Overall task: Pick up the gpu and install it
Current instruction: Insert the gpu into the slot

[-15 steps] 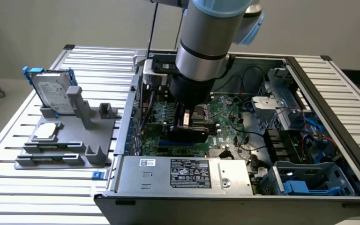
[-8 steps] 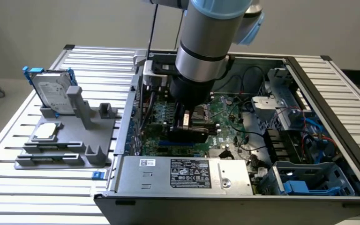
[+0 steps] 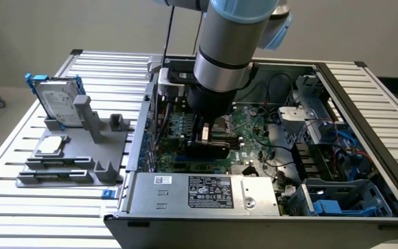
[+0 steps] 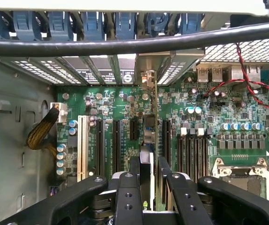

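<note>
We see the arm reaching down into the open PC case (image 3: 254, 236), w/ the gripper (image 3: 208, 136) low over the mobo (image 3: 253, 122). In the wrist view its fingers (image 4: 134, 171) are clamped on the gpu (image 4: 149, 133), one each side, card held upright & edge-on. The gpu's bracket end is up against the rear slot covers (image 4: 101, 70) of the case. Its lower edge is right at the black slots (image 4: 118, 140) on the mobo, near the white slot (image 4: 82, 147). We can't tell if it's seated. Outside the case, on the exterior view's left, a grey stand (image 3: 68, 166) on the table (image 3: 19, 218) holds the hdd (image 3: 57, 101) upright & a small silver chip (image 3: 52, 146) flat. The PSU (image 3: 206, 192) sits at the case's near edge.
</note>
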You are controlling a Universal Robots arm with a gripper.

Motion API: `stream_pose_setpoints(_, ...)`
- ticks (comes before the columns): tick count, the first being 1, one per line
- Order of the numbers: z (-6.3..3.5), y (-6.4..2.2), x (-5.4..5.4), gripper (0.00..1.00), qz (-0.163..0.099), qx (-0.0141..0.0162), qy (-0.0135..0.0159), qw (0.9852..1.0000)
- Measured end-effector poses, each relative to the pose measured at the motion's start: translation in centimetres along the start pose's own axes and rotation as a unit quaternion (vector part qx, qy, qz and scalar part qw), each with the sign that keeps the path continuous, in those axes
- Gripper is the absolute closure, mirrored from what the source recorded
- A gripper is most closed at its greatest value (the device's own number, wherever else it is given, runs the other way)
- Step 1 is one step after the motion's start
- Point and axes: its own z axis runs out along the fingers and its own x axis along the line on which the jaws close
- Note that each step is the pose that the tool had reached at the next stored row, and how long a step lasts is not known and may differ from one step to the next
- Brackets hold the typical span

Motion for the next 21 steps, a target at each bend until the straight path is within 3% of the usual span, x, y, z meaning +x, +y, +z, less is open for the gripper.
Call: stream_pose_setpoints(21, 0.05, 0.04, 0.0, 0.73, 0.0, -0.0039, 0.0, 1.0)
